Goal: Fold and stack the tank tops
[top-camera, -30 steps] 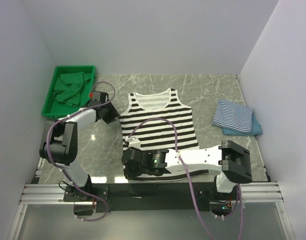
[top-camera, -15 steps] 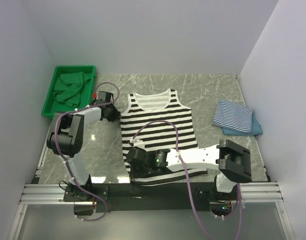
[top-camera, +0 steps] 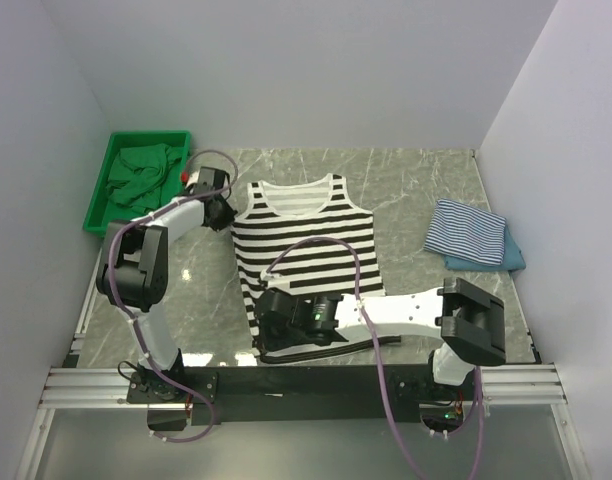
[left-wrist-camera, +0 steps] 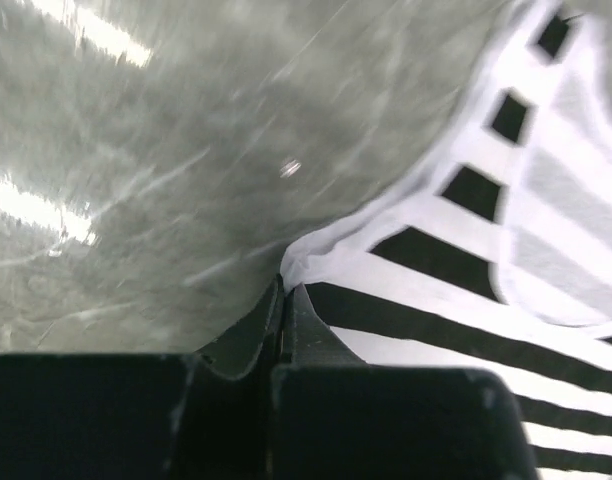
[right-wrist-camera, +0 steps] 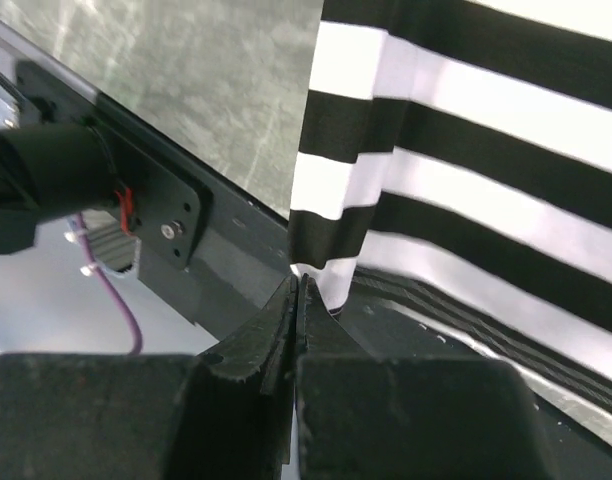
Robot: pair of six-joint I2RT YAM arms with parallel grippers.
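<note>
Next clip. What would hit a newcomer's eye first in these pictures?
The black-and-white striped tank top spread in the middle draws the eye first. The left gripper is shut on its left underarm corner, and the right gripper is shut on its near-left hem corner. Next come the green bin of green cloth at the far left, and the thin-striped top folded on the teal top at the right.

Surface: grey-green marbled table (top-camera: pixel 416 190) | Middle: black-and-white striped tank top (top-camera: pixel 306 240) spread flat, neckline toward the far wall | Far left: green tray (top-camera: pixel 99 205) near the back corner | Right side: folded teal top (top-camera: pixel 513 260) on the table, mostly covered by a folded thin-striped blue-and-white top (top-camera: pixel 466 232)
</note>
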